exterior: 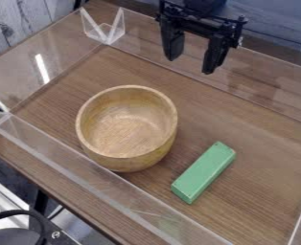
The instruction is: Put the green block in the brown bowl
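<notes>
The brown bowl (pixel 127 125) sits left of centre on the wooden table, round, thick-walled and hollow with nothing inside. The green block (pixel 204 172) lies flat on the table just to the bowl's right and a little nearer the front, angled diagonally. My gripper (pixel 195 55) hangs at the back of the scene, pointing down, well above and behind both objects. Its two black fingers (pixel 173 43) stand apart with nothing between them.
Clear acrylic walls (pixel 25 144) fence the table (pixel 268 124) on the left, front and back. A small clear bracket (pixel 104 27) stands at the back left corner. Bare wood lies between the gripper and the block.
</notes>
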`<act>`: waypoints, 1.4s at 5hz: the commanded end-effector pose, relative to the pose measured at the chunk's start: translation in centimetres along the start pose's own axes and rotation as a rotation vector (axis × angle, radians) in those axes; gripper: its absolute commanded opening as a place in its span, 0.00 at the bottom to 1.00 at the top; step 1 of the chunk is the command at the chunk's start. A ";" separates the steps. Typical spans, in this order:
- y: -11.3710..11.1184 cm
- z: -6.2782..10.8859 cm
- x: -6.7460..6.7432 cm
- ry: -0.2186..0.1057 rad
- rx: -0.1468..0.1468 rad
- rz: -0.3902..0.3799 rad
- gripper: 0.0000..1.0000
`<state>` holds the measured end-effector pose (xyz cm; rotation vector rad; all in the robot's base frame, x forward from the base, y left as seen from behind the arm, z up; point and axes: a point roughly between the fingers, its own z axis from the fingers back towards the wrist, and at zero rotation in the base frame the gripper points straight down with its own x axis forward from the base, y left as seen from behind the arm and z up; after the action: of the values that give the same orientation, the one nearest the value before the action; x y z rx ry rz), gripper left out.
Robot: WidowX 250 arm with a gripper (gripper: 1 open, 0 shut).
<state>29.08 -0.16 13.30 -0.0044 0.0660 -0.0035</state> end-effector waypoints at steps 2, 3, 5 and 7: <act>-1.8 -2.0 -3.0 0.035 0.000 -0.101 1.00; -2.8 -3.4 -4.2 0.038 -0.003 -0.151 1.00; -5.3 -6.4 -5.0 0.040 -0.006 -0.235 1.00; -6.1 -8.9 -4.7 0.051 -0.013 -0.268 1.00</act>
<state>23.18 -6.01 3.90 -0.0231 0.1548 -0.2574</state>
